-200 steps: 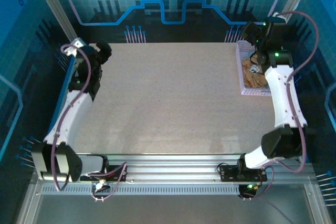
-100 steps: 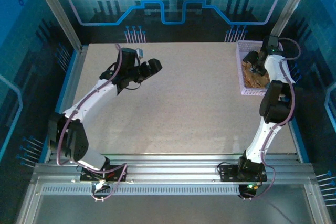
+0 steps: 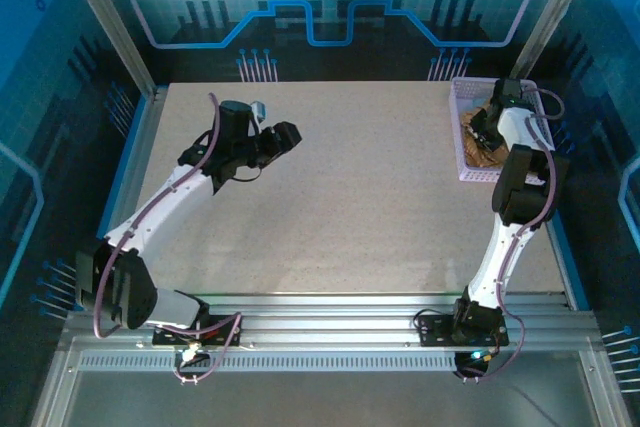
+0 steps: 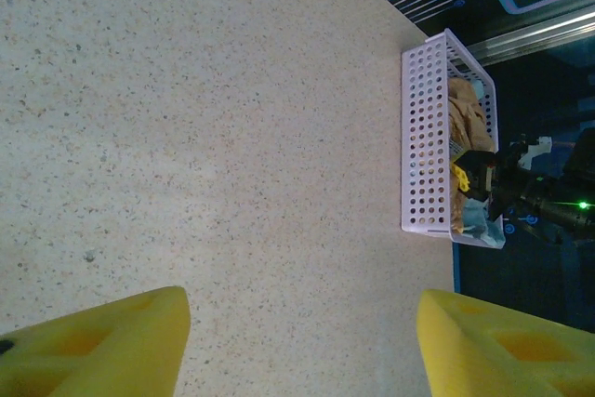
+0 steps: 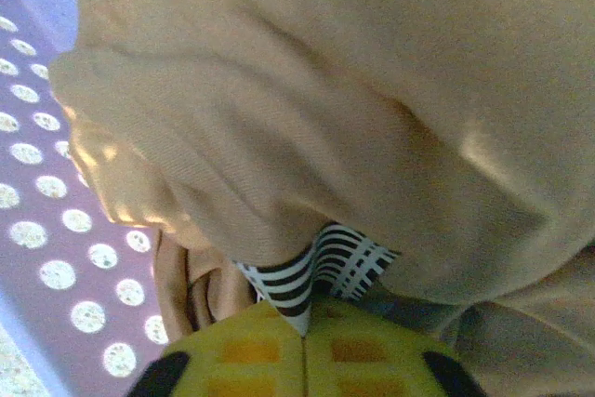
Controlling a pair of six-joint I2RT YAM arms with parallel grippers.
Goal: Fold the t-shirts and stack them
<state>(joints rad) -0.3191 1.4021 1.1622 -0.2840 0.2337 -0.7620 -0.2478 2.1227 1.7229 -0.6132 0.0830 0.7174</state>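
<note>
The step in hand looks like getting the first shirt out of the basket, which sits at the far right corner of the desk. The tan shirt lies bunched inside it, and a pale blue-grey scrap at one end of the basket is probably the second shirt. The right hand is down among the folds with its fingers pressed together. A bit of black-and-white striped cloth is nipped at the tips, under a thick roll of tan. Whether that stripe belongs to the tan shirt I cannot tell.

The left hand hovers over the bare desk, well apart from the basket, its yellow fingers spread wide and holding nothing.

To do this well, the pinch matters most. It is a thin bite at the very tips, so a quick pull could slip off it. A slow, straight lift would show early whether the cloth follows. The basket seems light and the shirt fills it, so the cloth may drag the wall along. Raise it high enough to clear the rim before moving toward the middle. Then lay the shirt on open desk, where the left hand can catch a free edge and spread it flat for folding
</note>
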